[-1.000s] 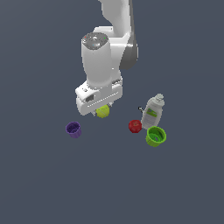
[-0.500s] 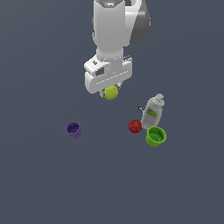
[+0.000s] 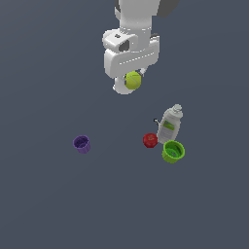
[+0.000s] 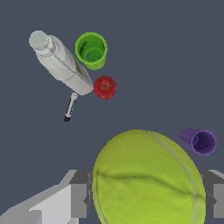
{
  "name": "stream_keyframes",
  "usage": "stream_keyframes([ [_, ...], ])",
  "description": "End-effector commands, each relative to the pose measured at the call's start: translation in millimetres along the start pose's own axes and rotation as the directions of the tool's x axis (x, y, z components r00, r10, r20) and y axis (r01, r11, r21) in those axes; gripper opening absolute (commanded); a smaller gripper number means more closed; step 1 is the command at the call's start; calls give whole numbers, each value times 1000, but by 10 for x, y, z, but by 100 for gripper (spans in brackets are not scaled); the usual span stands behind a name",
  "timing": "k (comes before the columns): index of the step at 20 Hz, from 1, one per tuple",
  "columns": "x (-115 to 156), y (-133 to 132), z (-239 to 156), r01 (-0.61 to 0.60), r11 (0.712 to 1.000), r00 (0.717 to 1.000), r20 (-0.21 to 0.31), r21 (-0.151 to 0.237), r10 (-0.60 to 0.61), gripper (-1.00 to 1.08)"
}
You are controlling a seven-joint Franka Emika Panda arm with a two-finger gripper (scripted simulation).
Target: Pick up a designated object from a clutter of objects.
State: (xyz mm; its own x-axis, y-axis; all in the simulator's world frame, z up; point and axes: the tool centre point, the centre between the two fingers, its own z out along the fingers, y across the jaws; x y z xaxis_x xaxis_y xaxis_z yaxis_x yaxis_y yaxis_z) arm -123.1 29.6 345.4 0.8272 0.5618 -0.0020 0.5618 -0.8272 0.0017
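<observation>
Dark grey floor fills the exterior view, where the gripper (image 3: 132, 81) hangs high with the tennis ball (image 3: 133, 80) clamped between its jaws, well above the purple cup (image 3: 81, 144), apple (image 3: 150, 140), green cup (image 3: 173, 151) and white bottle (image 3: 170, 124), so the lift looks done. The wrist view shows the fingers (image 4: 78, 200) pressed against the ball's sides, plus a small marker pen (image 4: 70, 107) lying just beside the bottle.

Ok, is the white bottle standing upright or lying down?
Standing upright. The wrist view shows the white bottle full-length, cap to base, while the green cup beside it shows its open mouth.
</observation>
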Motion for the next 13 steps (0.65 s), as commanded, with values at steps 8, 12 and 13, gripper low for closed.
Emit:
stream_keyframes([
  [8,-75,-298,-393,0,1000,1000,-1,1,0,-100],
  [12,-78,-332,-444,0,1000,1000,-2,1,0,-100],
  [13,-78,-334,-446,0,1000,1000,-2,1,0,-100],
])
